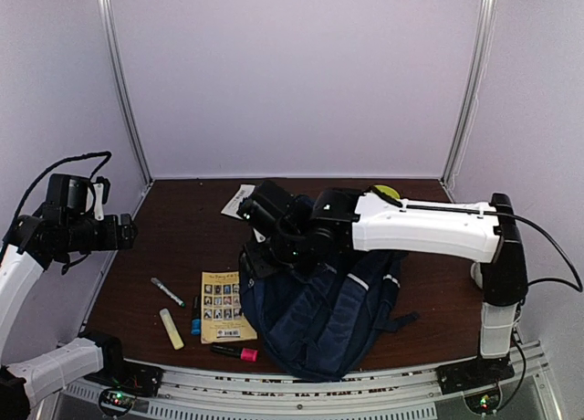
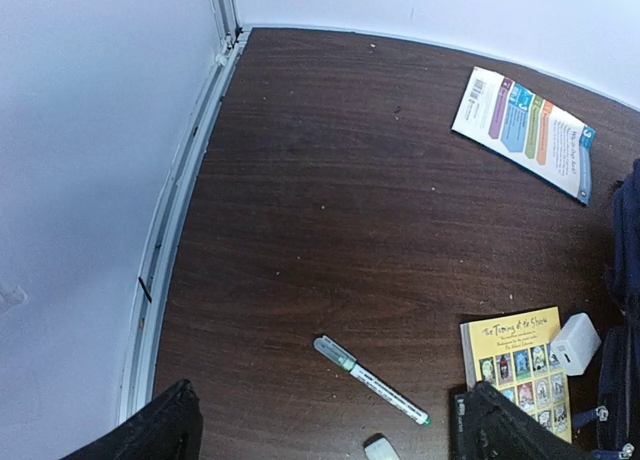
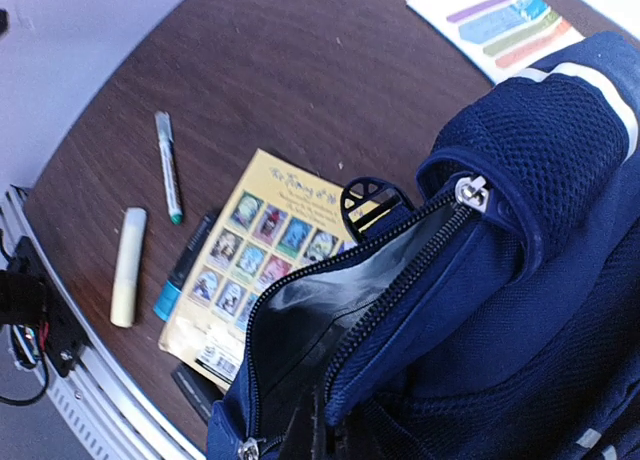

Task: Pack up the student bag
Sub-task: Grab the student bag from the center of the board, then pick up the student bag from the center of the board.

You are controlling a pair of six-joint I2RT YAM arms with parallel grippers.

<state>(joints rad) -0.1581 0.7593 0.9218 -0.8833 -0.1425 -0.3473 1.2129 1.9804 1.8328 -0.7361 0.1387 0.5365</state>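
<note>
My dark wood-grain table (image 1: 182, 224) sits boxed in by plain white walls (image 1: 301, 73) joined at silvery corner posts (image 1: 123, 82), evenly lit, a metal rail (image 1: 301, 406) along its near edge.

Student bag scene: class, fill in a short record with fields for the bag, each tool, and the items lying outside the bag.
student bag: lying on the table, top unzipped
right tool: shut on the bag's opening edge
left tool: open, empty, above the table
outside bag: yellow book, pen, highlighter, leaflet
</note>
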